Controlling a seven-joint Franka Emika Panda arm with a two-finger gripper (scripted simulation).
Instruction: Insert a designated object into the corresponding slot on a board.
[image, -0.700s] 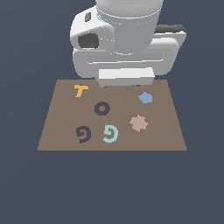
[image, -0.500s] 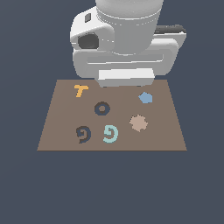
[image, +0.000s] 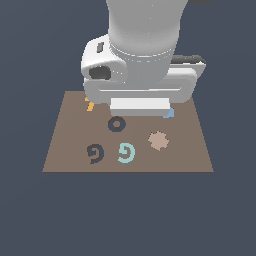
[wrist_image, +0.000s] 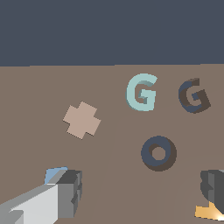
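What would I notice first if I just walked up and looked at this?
Probably the big white robot arm, looming over the far half of the brown board. Next, the light teal spiral lying flat near the board's front edge, right beside a dark navy spiral outline of the same curl. The gripper hangs open above the board, holding nothing.

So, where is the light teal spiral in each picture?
Exterior view: teal spiral lies on the brown board, beside the dark spiral outline.
Wrist view: teal spiral lies beyond the claw.
Shared landmark: the dark ring.
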